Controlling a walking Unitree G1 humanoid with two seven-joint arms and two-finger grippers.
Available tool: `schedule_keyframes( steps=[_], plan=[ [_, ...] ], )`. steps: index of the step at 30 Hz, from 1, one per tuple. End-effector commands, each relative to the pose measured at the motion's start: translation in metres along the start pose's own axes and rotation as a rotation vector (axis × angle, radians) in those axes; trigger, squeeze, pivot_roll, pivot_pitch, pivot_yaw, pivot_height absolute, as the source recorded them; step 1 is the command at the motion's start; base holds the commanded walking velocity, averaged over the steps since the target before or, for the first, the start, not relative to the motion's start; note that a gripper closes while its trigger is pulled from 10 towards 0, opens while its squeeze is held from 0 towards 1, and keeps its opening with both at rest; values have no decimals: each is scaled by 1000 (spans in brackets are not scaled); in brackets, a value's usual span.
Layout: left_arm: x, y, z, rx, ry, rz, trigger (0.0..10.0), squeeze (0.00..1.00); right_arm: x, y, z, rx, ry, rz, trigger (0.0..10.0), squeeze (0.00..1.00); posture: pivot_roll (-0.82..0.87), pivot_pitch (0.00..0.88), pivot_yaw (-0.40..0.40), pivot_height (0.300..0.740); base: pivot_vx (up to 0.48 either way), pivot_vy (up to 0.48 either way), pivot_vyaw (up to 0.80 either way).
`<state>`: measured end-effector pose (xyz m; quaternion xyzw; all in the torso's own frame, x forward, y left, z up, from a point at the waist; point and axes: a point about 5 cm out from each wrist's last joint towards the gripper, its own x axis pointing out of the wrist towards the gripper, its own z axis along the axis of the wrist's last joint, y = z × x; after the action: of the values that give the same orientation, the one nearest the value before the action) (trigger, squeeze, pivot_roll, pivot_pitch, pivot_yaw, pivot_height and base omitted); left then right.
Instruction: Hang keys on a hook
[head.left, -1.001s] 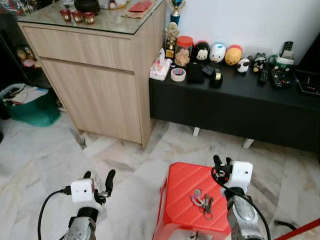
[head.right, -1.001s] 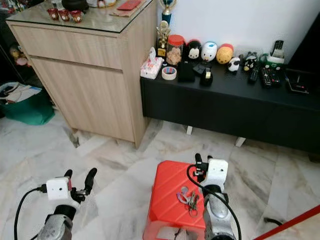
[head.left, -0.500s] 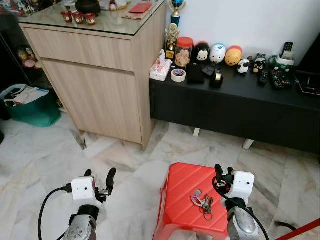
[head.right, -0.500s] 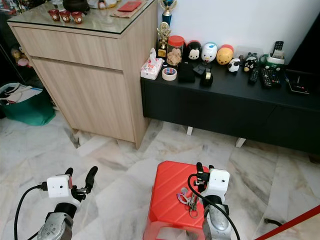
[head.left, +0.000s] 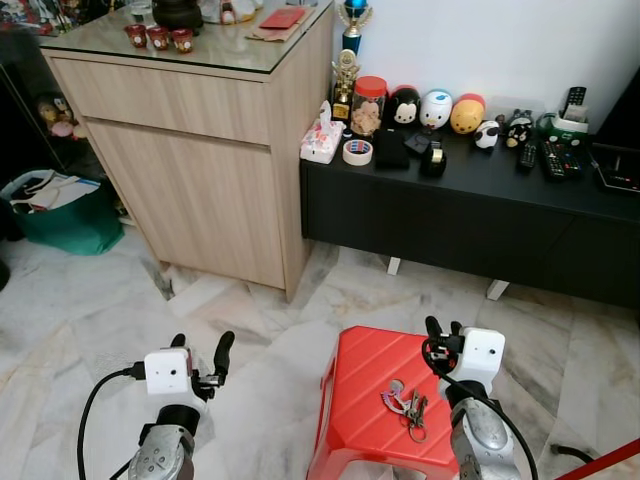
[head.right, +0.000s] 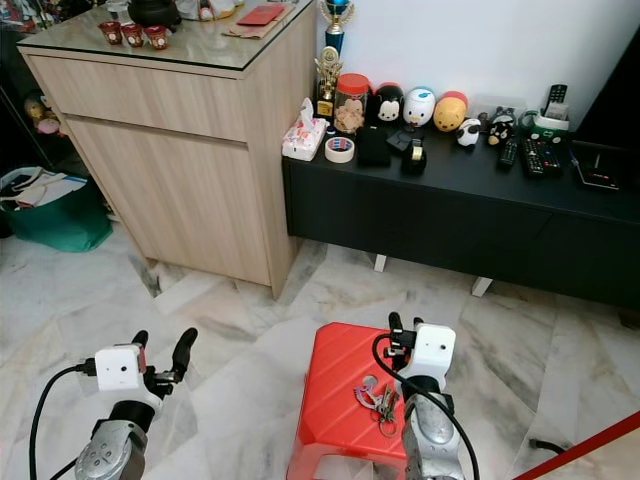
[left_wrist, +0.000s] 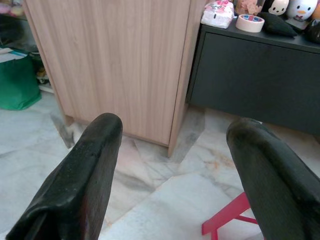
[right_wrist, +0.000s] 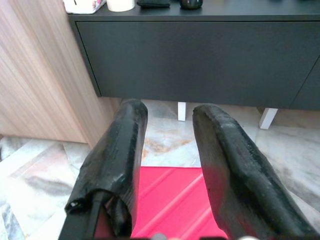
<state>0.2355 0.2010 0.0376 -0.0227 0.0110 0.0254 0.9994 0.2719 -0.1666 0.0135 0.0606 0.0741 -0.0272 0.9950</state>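
I have the keys (head.left: 405, 404) lying on top of the red stool (head.left: 360, 400), toward its right side, a small bunch of metal rings and tags resting flat on the ribbed plastic. My right hand (head.left: 441, 331) is raised just over the far right edge of the stool, a little beyond the keys and not touching them; its two black fingers (right_wrist: 122, 155) stand apart with a narrow gap, grasping nothing, and through that gap I see the stool's red top and the marble floor (head.left: 100, 310). My left hand (head.left: 200, 350) is held up over the floor to the left of the stool, well apart from the keys, its fingers (left_wrist: 82, 185) spread wide and empty. Farther off on the left stands a light wooden cabinet (head.left: 200, 170) with a glass top, and to its right runs a low black worktop (head.left: 470, 200) carrying round toy figures (head.left: 436, 107), a roll of tape (head.left: 357, 151), a tissue pack (head.left: 321, 139) and remote controls (head.left: 555, 155). A green bag (head.left: 60, 215) sits on the floor at the far left.
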Motion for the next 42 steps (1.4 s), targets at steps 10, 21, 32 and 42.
schedule_keyframes(
  steps=[10,21,32,42],
  plan=[
    [1,-2,1,-13,10,2,10000,0,3,3,2,6,7,-1,10000,0,85,73,-27,723,0,0,0],
    [1,-3,2,-16,11,0,10000,0,3,6,0,-34,31,22,10000,0,85,77,-26,723,0,0,0],
    [1,-2,2,-15,12,2,10000,0,4,10,-2,-35,53,42,10000,0,85,77,-26,654,0,0,0],
    [0,-2,1,-12,25,-2,10000,0,4,12,-3,-46,54,53,10000,0,90,79,-24,644,0,0,0]
  ],
)
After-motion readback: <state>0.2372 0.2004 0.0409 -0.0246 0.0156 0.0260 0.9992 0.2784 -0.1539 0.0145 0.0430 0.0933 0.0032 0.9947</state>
